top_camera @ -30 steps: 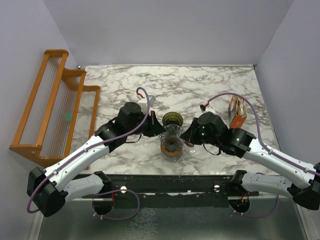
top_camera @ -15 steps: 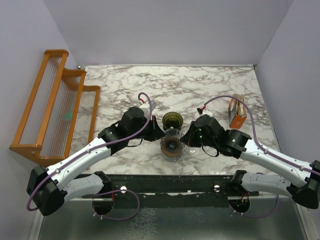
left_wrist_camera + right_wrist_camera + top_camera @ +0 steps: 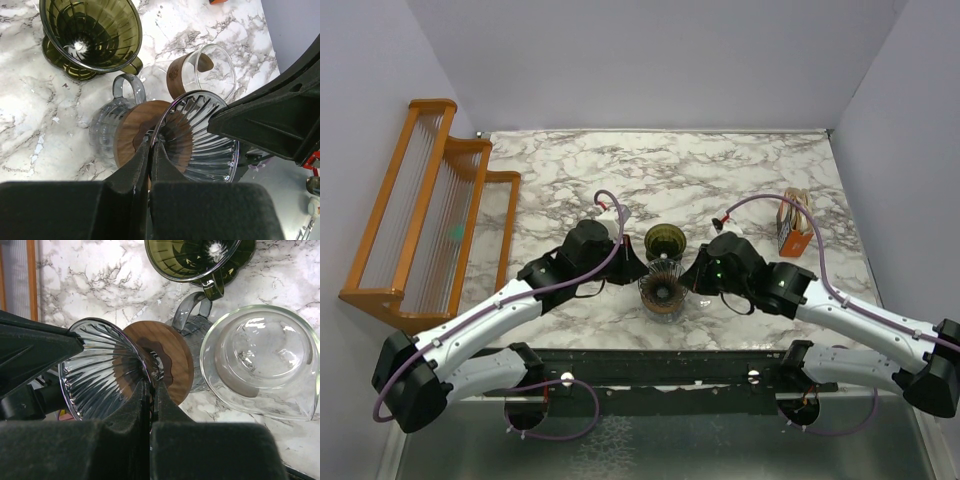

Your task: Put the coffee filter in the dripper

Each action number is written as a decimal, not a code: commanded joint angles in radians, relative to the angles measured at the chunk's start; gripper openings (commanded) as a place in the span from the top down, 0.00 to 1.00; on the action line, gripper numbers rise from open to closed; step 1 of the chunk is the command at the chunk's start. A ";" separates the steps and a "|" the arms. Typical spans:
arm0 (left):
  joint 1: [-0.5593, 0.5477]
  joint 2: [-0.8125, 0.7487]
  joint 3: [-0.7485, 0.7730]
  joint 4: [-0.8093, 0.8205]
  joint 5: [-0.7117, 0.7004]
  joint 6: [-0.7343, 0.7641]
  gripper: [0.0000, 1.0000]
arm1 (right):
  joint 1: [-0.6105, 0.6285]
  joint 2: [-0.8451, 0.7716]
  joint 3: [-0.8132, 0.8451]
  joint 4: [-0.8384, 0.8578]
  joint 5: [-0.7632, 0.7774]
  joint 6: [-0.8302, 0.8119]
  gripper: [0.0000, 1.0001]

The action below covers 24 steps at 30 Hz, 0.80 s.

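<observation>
Clamped shut, the left hand (image 3: 148,150) and right hand (image 3: 151,390) pinch opposite sides of a ribbed clear cone's (image 3: 195,145) rim at centre frame, above a brown disc (image 3: 137,125). The olive-green dripper (image 3: 90,30) stands upright and empty just above it on the marble tabletop (image 3: 720,180).

The left arm (image 3: 470,325) and the right arm (image 3: 865,318) are both wearing smooth white shells over their long links, with bulky matt-black housings (image 3: 410,385) bulging out at the joints. A thin purple cable (image 3: 617,235) is looping along each arm and ending in a small red connector (image 3: 603,203) near the wrist. A green light (image 3: 719,267) is glowing on the right arm's black wrist block. The left gripper (image 3: 148,150) and the right gripper (image 3: 152,386) are showing flat, matt-black fingers that are narrowing towards thin tips. The bases (image 3: 523,363) are showing as black blocks.
</observation>
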 commanded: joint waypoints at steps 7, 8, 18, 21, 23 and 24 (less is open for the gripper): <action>-0.035 -0.006 -0.084 -0.040 -0.055 0.010 1.00 | 0.001 0.037 -0.099 -0.031 0.007 -0.044 1.00; -0.038 -0.007 -0.089 -0.040 -0.055 0.008 1.00 | 0.001 0.036 -0.105 -0.026 0.003 -0.045 1.00; -0.058 -0.014 -0.128 -0.036 -0.068 0.008 1.00 | 0.001 0.042 -0.123 -0.011 -0.007 -0.065 0.99; -0.064 -0.020 -0.148 -0.034 -0.075 0.007 1.00 | 0.001 0.046 -0.115 -0.019 -0.001 -0.073 1.00; -0.066 -0.025 -0.163 -0.033 -0.082 0.006 1.00 | 0.001 0.049 -0.109 -0.024 0.001 -0.077 1.00; -0.067 -0.028 -0.172 -0.033 -0.086 0.004 1.00 | 0.001 0.050 -0.107 -0.027 0.000 -0.079 1.00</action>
